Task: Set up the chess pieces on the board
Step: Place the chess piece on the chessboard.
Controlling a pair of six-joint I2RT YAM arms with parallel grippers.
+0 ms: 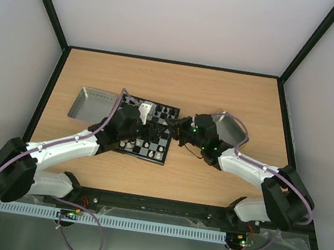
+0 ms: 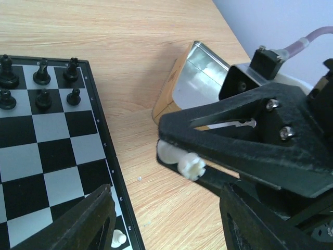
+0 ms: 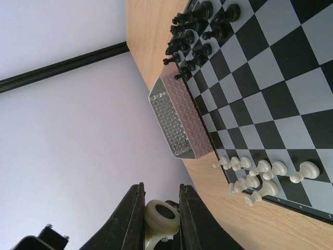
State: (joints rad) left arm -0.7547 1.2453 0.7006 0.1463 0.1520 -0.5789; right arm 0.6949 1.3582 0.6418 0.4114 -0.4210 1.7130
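A: State of the right tool [image 3: 161, 202]?
B: Narrow, clamped on a cream rook [image 3: 162, 217]. The rook's notched top sticks out to one side of the fingers. It rides above the counter [image 2: 130, 31], not resting on it.
A: Where is the board [image 3: 270, 94] from there?
B: Just beside that tool, past its fingertips. The tool itself is off the board's edge. The tin [image 2: 200, 73] sits just behind the tool, on the side away from the board.
A: And the left tool [image 2: 166, 198]?
B: Fingers stand apart, about half wide, with nothing between them. It hangs over the board's right side. The right tool is close ahead of it, not touching.
A: Pieces on the board?
B: The white pieces [image 3: 263, 167] are bunched in the two rows nearest the left tool. One pawn [image 2: 119, 238] is just beside one of its fingers. The black pieces [image 3: 200, 26] fill the two far rows, well ahead of that tool.
A: Anything else?
B: A grey tray [image 3: 174, 120] lies across the board from the right tool, against or just beside the board's edge. Cannot tell which.
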